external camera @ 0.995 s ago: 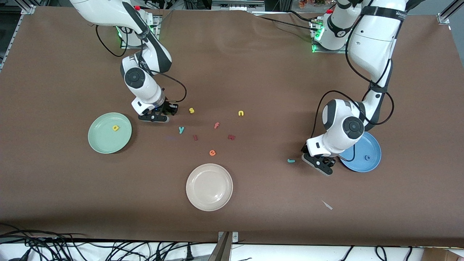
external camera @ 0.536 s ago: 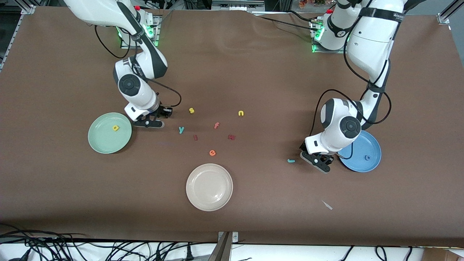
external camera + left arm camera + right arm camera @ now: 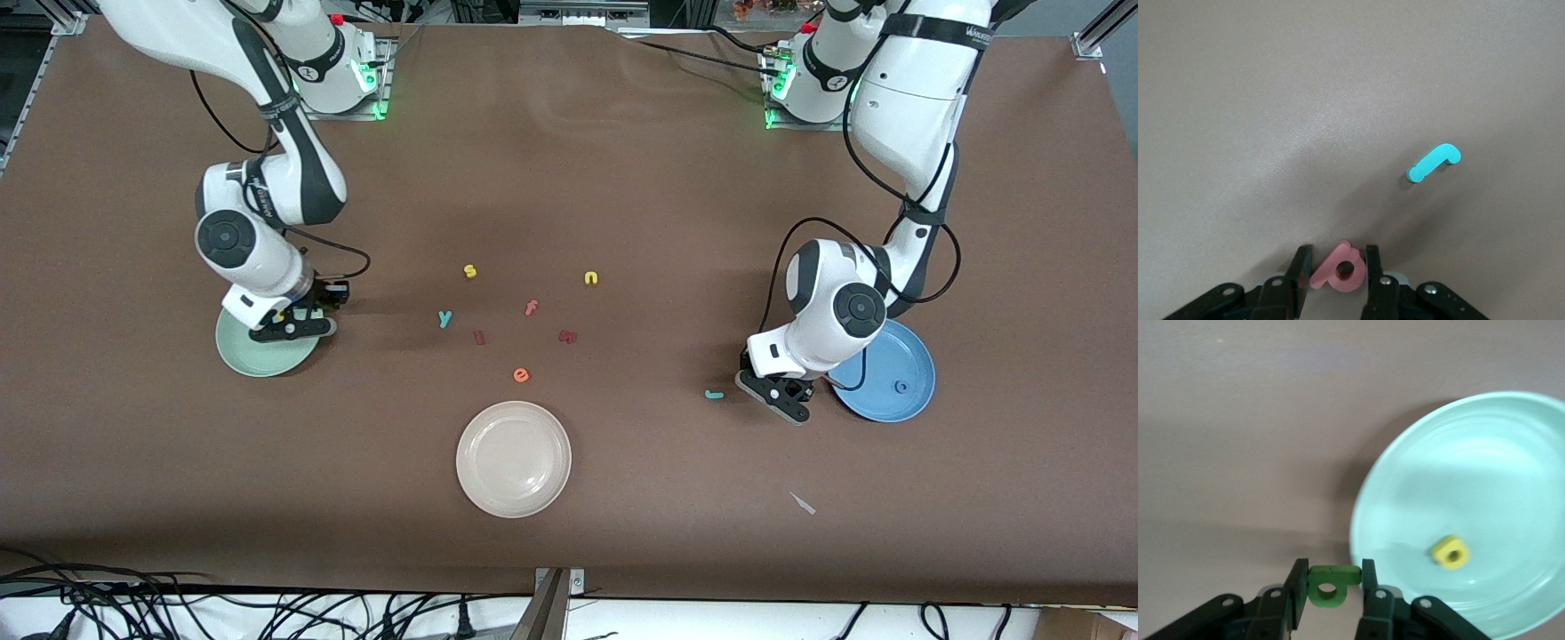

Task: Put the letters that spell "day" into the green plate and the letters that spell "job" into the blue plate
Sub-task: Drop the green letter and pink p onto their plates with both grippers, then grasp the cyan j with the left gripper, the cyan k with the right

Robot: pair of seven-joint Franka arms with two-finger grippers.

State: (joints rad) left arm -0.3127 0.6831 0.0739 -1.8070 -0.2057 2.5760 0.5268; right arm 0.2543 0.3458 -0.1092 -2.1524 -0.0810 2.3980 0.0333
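A plain pale mint-green plate holds a yellow "a"; the "d" is dark green, the "b" salmon pink, the "j" teal, and the blue plate plain mid-blue.

the front camera sits high across the table and faces my two bases, taking in the whole top. my right wrist camera looks down past my right claw, close over the green plate; the front view shares that plate. my left wrist camera looks down past my left claw, near the table, and shares the teal "j", probably the same teal piece in the front view.
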